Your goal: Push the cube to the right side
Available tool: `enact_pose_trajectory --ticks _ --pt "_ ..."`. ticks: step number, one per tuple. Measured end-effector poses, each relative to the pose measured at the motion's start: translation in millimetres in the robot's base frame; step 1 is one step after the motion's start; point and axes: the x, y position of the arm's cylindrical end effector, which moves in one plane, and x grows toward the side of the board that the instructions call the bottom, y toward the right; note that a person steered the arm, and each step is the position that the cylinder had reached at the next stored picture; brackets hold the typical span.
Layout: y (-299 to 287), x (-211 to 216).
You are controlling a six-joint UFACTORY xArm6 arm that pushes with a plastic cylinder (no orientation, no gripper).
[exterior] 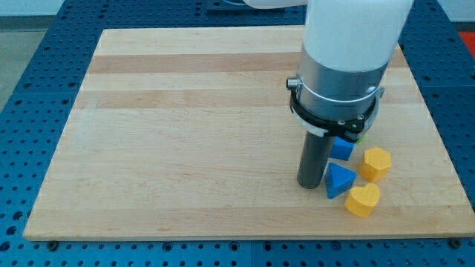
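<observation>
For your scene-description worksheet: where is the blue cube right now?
The blue cube lies in the camera view's lower right, partly hidden under the arm, just right of my tip, above the blue triangular block, left of the yellow hexagonal block.

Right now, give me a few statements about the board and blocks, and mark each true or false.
1. My tip rests just left of the blue blocks. True.
2. Two yellow blocks lie on the board. True: one above, another below.
3. The blocks sit near the view's left edge. False: they cluster at the lower right of the wooden board.
4. A red block lies beside the blue triangular block. False: none shows.
5. The blue cube is partly hidden by the arm. True.
</observation>
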Motion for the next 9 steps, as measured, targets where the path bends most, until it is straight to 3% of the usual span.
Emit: enact_pose_trajectory --ticks 4,5,9 --pt "64.2 -4.5" --pt "55.7 -33.5" --pt "-30.1 -53.0"
